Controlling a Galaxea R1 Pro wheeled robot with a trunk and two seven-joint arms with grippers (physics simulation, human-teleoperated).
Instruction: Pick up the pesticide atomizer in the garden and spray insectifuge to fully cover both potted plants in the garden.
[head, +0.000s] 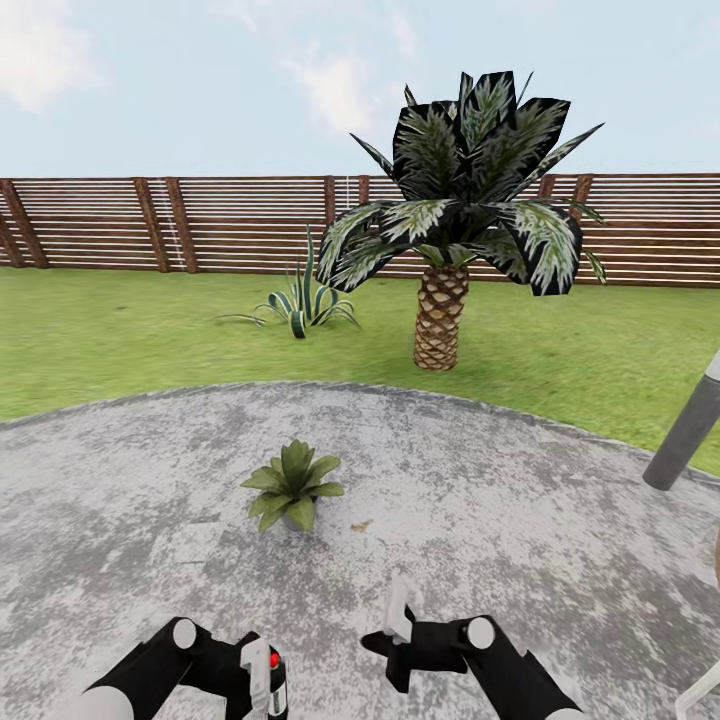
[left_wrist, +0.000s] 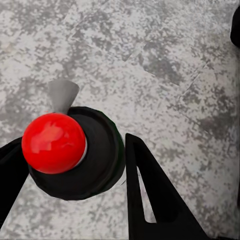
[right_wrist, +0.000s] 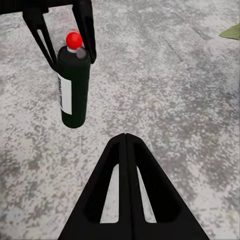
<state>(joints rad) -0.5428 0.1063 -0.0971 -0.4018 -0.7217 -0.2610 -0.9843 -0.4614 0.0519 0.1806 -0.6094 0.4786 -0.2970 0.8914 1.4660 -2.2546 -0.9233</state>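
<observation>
The pesticide atomizer (head: 276, 685), a dark-green bottle with a white band and a red cap, hangs above the stone patio (head: 520, 500). My left gripper (head: 262, 680) is shut on it. From above, its red cap (left_wrist: 54, 142) and grey nozzle (left_wrist: 62, 95) sit between the left fingers (left_wrist: 150, 195). The right wrist view shows the bottle (right_wrist: 74, 95) upright in that gripper (right_wrist: 72, 60). My right gripper (head: 400, 610) is beside it, its fingers (right_wrist: 125, 150) shut together on nothing. One potted plant (head: 293, 487), a low green rosette, stands on the patio just ahead; a leaf (right_wrist: 231, 32) of it shows.
A thick-trunked palm (head: 440, 310) and a striped spiky plant (head: 300, 305) grow on the lawn (head: 120, 330) beyond the patio. A slatted wooden fence (head: 200, 225) closes the back. A grey lamp post (head: 690, 425) leans in at the right edge.
</observation>
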